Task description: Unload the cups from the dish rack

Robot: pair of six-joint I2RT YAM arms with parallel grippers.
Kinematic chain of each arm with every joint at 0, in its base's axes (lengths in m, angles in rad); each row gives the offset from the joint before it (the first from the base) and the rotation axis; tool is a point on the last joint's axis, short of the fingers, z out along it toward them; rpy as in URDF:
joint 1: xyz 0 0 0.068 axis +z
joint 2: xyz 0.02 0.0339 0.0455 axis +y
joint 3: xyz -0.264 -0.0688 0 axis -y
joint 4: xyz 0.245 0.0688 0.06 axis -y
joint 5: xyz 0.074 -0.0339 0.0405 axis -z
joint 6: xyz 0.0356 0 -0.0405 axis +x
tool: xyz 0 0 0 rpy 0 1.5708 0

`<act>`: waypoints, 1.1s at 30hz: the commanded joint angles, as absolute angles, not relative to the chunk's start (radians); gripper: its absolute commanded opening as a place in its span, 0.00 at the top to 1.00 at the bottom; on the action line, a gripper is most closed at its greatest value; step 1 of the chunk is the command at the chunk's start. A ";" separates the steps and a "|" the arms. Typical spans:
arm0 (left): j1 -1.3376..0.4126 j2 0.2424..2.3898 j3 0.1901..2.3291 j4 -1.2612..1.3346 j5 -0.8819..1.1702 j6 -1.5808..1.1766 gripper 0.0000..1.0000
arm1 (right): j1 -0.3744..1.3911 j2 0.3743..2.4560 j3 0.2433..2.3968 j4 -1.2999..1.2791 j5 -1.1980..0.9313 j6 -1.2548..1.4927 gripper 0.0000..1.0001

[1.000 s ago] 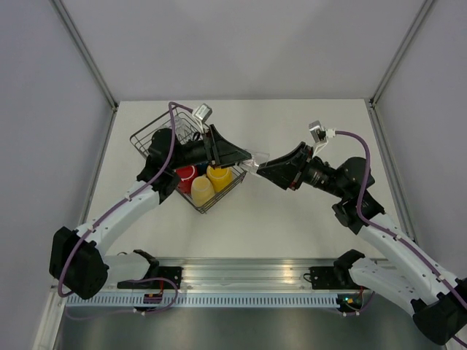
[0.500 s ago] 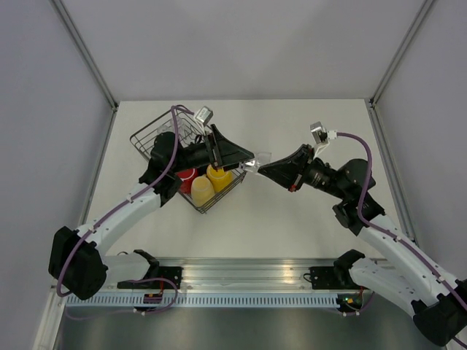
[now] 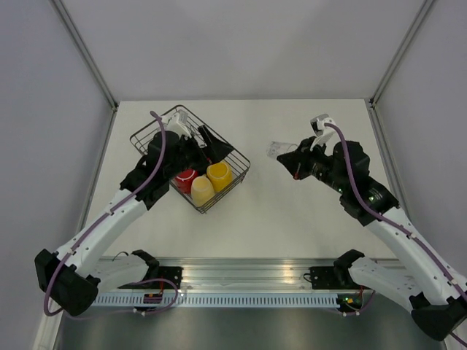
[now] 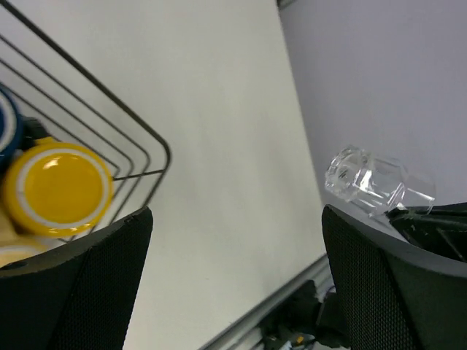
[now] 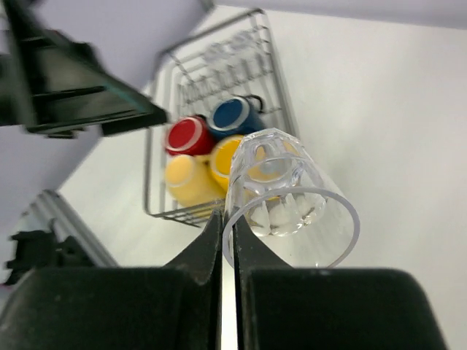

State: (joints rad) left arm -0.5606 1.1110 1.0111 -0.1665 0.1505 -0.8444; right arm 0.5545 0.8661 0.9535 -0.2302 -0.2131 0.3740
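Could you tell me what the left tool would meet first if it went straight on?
Probably the bare white table, between the corner of the dark wire dish rack and the clear glass tumbler in the right tool; depth is unclear.

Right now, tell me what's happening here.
The right gripper pinches a clear glass tumbler by its rim, holding it above the table, clear of the dark wire dish rack. The left gripper is open over the rack. Upturned in the rack sit a red mug, a dark blue mug, an orange-yellow mug and a pale yellow mug.
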 commanded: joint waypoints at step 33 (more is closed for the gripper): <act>-0.560 0.703 1.049 -0.736 -0.489 -0.256 0.00 | 0.387 2.220 1.997 -0.986 0.109 0.023 0.98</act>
State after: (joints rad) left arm -0.5606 0.6846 1.0603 -0.7700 -0.4541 -0.2989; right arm 0.3885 2.2101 1.9308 -0.9398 0.1135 0.0452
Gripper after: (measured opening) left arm 0.993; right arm 0.032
